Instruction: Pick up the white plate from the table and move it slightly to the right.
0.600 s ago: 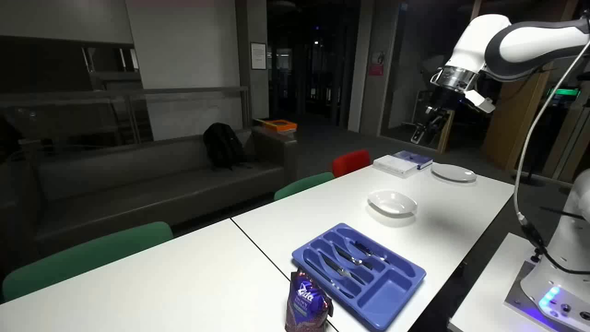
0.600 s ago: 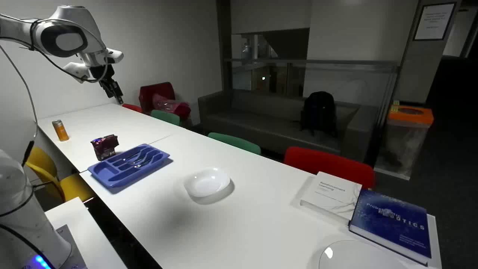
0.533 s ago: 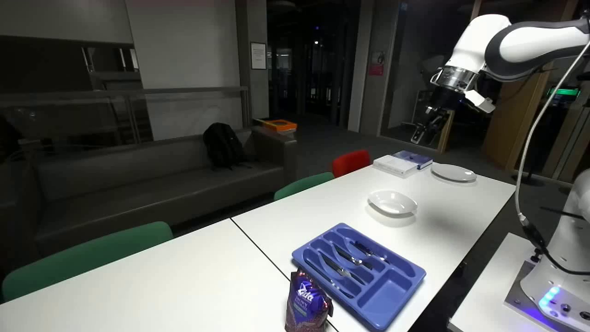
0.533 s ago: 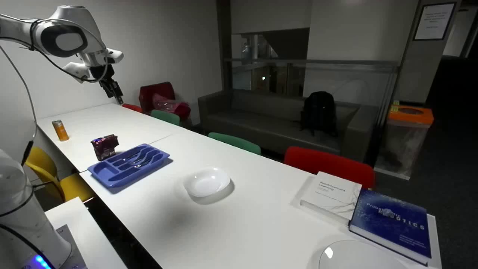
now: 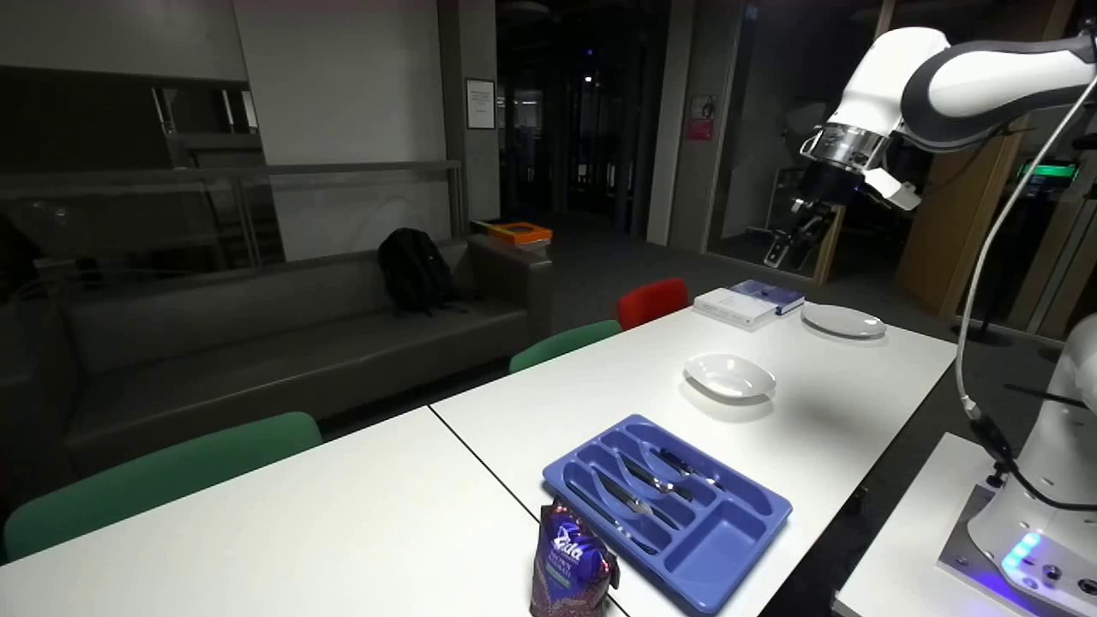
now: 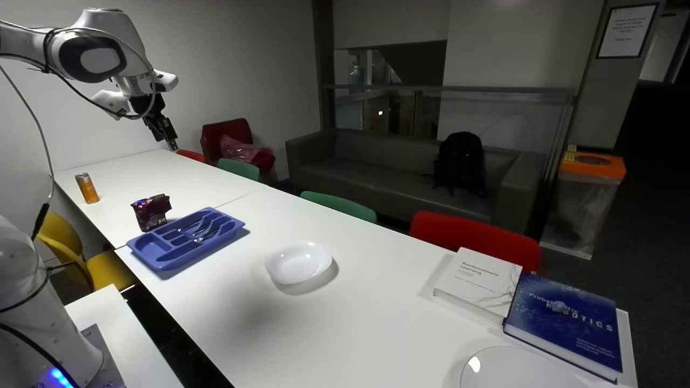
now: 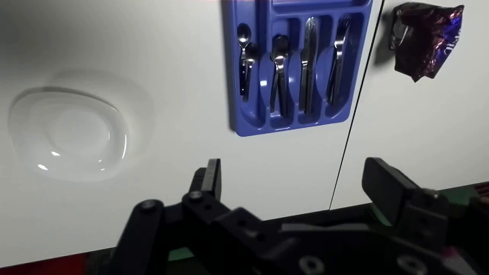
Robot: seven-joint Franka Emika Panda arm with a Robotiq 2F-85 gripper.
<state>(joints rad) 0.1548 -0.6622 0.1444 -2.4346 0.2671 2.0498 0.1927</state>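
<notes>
Claw (image 7: 294, 177) spread wide, holding nothing; best move toward nine o'clock in the wrist view, then pinch the deep white plate (image 7: 76, 133) by its rim (image 7: 120, 131)

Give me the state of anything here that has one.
Gripper: open, holding nothing
Deep white plate: right side up, empty
Flatter white plate: lying flat
Blue cutlery tray: holding cutlery
Reinforcement Learning book: closed
Probabilistic Robotics book: closed
Orange drinks can: upright
Foil packet: standing
Black backpack: upright
Base light: lit blue
</notes>
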